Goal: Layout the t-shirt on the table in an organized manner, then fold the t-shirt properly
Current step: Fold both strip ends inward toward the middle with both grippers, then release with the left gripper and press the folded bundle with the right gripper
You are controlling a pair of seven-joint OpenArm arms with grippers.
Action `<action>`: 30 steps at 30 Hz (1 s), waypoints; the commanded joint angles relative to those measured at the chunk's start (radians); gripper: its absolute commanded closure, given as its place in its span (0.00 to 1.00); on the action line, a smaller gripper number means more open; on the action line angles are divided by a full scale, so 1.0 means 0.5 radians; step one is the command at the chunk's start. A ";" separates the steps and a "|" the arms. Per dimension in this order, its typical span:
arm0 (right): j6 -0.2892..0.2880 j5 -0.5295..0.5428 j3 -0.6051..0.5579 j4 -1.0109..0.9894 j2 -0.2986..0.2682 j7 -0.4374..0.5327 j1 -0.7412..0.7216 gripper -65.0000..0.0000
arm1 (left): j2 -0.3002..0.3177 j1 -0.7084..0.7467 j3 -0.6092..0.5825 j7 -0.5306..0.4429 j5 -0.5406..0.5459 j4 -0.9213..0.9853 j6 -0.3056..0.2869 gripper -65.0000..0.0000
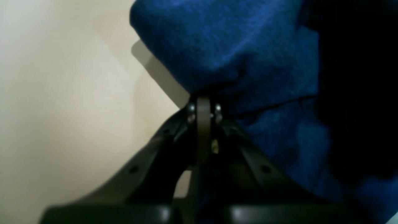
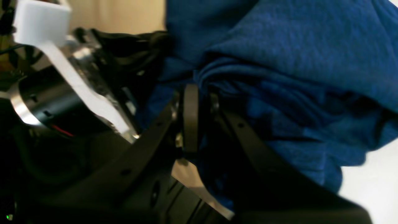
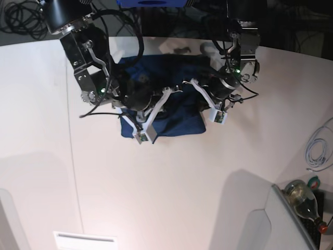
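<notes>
The dark blue t-shirt (image 3: pixel 166 112) lies bunched up on the far side of the white table (image 3: pixel 171 192), with both robot arms leaning in over it. The left gripper (image 1: pixel 203 104) is pinched tight on a fold of the cloth, and the right gripper (image 2: pixel 196 99) is squeezed onto a thick bunch of it too, its jaws almost closed. I think each claw holds its own bit so the two arms can lift and pull the shirt out flat before any folding starts
</notes>
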State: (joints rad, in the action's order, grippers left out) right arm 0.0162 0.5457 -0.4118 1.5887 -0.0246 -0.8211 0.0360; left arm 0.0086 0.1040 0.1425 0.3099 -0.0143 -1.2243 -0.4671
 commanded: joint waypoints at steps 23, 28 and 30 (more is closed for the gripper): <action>-0.009 0.018 -0.123 -0.267 0.069 0.290 -0.086 0.99 | 0.040 0.070 0.030 -0.014 0.021 -0.183 0.000 1.00; -0.009 0.018 -0.123 -0.267 0.069 0.297 -0.086 0.99 | 0.193 0.183 0.030 -0.014 0.024 -0.339 0.070 1.00; -0.009 0.018 -0.126 -0.264 0.072 0.300 -0.086 0.99 | 0.251 0.223 0.030 -0.014 0.024 -0.361 0.070 1.00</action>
State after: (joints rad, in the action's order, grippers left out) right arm 0.0189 0.5419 -0.4744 1.4376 0.0029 -0.6899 0.0090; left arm 0.1360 0.2195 0.1574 0.3229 -0.0147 -1.3888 -0.4263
